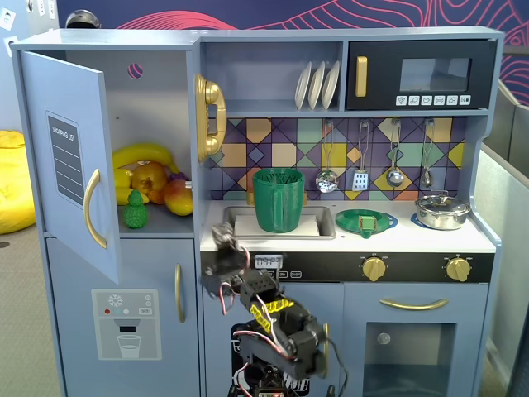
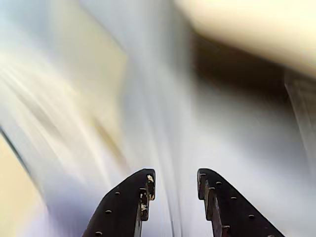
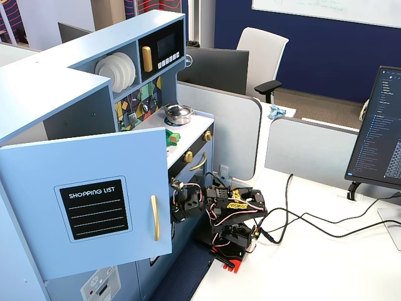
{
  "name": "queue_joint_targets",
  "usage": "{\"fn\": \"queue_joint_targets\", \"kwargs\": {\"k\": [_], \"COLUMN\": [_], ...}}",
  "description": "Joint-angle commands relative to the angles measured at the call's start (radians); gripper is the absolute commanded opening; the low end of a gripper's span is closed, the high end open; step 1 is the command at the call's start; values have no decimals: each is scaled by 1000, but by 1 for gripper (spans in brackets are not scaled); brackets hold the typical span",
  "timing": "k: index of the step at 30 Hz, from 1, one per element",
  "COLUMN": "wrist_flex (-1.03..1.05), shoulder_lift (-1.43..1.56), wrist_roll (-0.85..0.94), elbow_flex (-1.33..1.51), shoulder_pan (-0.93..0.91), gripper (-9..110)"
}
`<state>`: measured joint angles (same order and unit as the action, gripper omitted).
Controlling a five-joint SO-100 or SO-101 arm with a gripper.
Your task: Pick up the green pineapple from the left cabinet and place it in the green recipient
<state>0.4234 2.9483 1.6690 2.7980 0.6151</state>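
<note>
The green pineapple (image 1: pixel 135 210) stood upright at the front of the shelf inside the left cabinet (image 1: pixel 157 107), its door (image 1: pixel 71 157) swung open toward the camera. It showed a bumpy bright green body with a short leafy crown, and nothing touched it. Just behind it lay yellow bananas (image 1: pixel 142 156) and red-orange fruit (image 1: pixel 161 188).

The green recipient (image 1: pixel 279 199), dark green and ribbed, stood upright in the sink (image 1: pixel 322 223) of the counter, to the right of the cabinet in a fixed view. A flat green plate (image 1: pixel 366 221) and a silver pot (image 1: pixel 440 212) sat further right.

The gripper (image 2: pixel 176 185) was well apart from the pineapple, low in front of the counter edge (image 1: pixel 225 245). In the wrist view the jaws stood parted by a moderate gap, with nothing between them; the background there was motion-blurred. The arm (image 3: pixel 229 210) reached from the white table (image 3: pixel 326 263) toward the kitchen.
</note>
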Motion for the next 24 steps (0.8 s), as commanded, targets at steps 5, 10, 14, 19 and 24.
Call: {"fn": "queue_joint_targets", "kwargs": {"k": [5, 10, 14, 19, 24], "wrist_flex": [-302, -413, -485, -514, -563], "shoulder_lift": [-170, -330, -463, -592, -724], "wrist_roll": [35, 8, 21, 54, 66], "elbow_flex": [-183, -290, -393, -517, -630], "shoulder_pan": [112, 106, 103, 118, 137], "gripper": [23, 32, 33, 32, 32]}}
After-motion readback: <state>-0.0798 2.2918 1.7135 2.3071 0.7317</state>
